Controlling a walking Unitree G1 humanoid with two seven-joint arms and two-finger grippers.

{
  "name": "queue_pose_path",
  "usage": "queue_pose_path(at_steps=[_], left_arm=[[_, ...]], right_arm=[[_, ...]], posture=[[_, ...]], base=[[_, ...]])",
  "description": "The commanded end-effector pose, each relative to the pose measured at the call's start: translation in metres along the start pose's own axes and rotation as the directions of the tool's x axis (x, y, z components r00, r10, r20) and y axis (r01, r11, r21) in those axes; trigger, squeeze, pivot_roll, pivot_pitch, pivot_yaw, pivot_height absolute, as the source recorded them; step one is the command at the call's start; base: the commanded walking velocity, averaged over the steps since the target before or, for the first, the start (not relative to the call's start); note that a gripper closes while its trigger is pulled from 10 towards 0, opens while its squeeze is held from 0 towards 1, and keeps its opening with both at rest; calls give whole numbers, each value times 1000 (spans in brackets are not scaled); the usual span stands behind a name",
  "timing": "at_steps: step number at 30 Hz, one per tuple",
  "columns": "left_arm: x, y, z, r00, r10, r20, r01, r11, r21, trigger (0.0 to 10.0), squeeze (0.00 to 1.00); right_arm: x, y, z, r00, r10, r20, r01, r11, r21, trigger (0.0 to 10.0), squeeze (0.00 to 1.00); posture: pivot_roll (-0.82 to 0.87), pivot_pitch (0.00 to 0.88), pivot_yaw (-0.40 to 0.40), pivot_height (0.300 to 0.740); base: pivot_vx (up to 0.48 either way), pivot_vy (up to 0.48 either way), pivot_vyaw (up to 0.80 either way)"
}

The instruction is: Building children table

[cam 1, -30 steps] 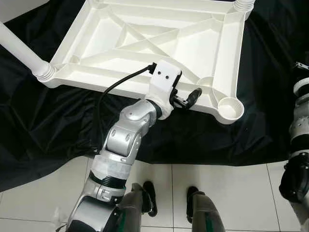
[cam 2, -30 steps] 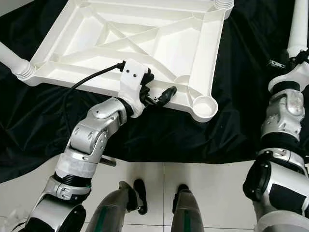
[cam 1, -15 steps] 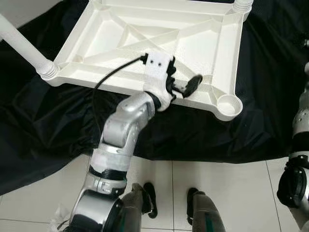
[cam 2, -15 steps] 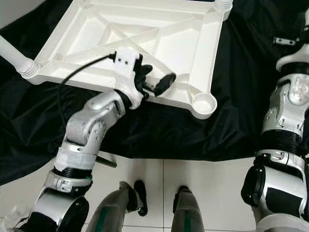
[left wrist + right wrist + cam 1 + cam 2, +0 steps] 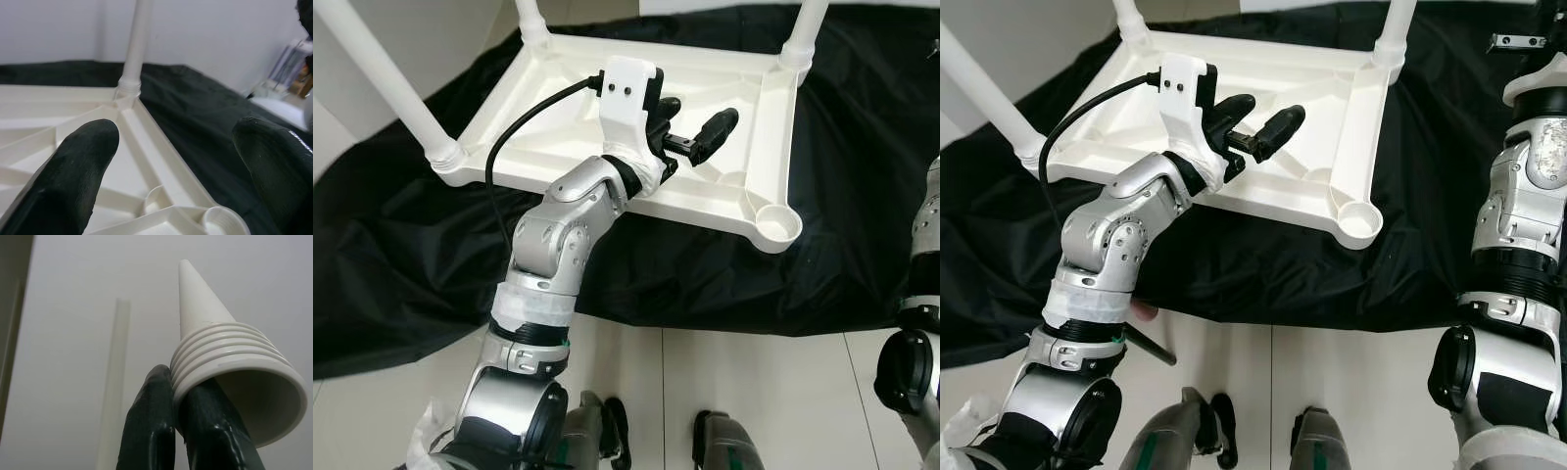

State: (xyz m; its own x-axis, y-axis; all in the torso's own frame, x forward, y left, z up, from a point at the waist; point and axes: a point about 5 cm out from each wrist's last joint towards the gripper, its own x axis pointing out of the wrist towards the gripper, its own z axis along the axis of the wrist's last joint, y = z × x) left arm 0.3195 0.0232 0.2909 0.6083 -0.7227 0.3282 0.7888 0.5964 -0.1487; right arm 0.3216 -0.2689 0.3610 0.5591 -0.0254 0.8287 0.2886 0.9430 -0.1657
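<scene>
The white table top lies upside down on the black cloth, ribbed underside up, and the left gripper is rising well above its near half with its fingers spread apart and nothing between them. Three legs are in: the near-left leg off beyond that arm's elbow side, the far-left leg past the wrist, and the far-right leg ahead of the fingertips. One hole is unfilled: the empty corner socket, nearer the robot than the fingertips and toward its right.

The right gripper is up at the robot's right with its fingers clamped together on the ribbed collar of the last leg, the open mouth of the tube facing the wrist camera and the tapered end pointing away.

By my reading, the step is seating that leg. To do it well, the right arm should turn the ribbed end downward, line it up straight over the socket and press along the leg's axis, not at a slant. The left gripper would do best pressing on the rim beside the socket so the top cannot skate on the slippery cloth.

Watch the left arm's black cable looping over the frame, and a dark rod on the tile floor by the feet.
</scene>
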Motion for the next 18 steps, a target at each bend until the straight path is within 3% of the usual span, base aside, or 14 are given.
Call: queue_pose_path(at_steps=[1,3,5,10,18], left_arm=[[-1,-9,6,985,-173,10,173,985,-2,10000,0],[-2,-10,10,982,-189,25,189,982,-13,10000,0],[-2,-10,15,975,-217,53,221,972,-82,10000,0],[-2,-8,17,971,-233,52,238,966,-105,10000,0],[-3,-11,27,951,-291,100,306,933,-191,10000,0]], right_arm=[[5,10,16,995,31,95,-30,999,-12,10000,0],[6,17,22,991,63,121,-61,998,-18,10000,0],[8,28,29,981,117,156,-115,993,-22,10000,0],[7,38,31,973,168,160,-167,986,-17,10000,0],[-17,60,14,966,244,82,-247,968,32,10000,0]], posture=[[-42,8,99,740],[-48,0,100,740],[-55,0,99,740],[-56,0,97,740],[-49,0,91,740]], base=[[0,0,0],[0,0,0],[0,0,0],[0,0,0],[0,0,0]])
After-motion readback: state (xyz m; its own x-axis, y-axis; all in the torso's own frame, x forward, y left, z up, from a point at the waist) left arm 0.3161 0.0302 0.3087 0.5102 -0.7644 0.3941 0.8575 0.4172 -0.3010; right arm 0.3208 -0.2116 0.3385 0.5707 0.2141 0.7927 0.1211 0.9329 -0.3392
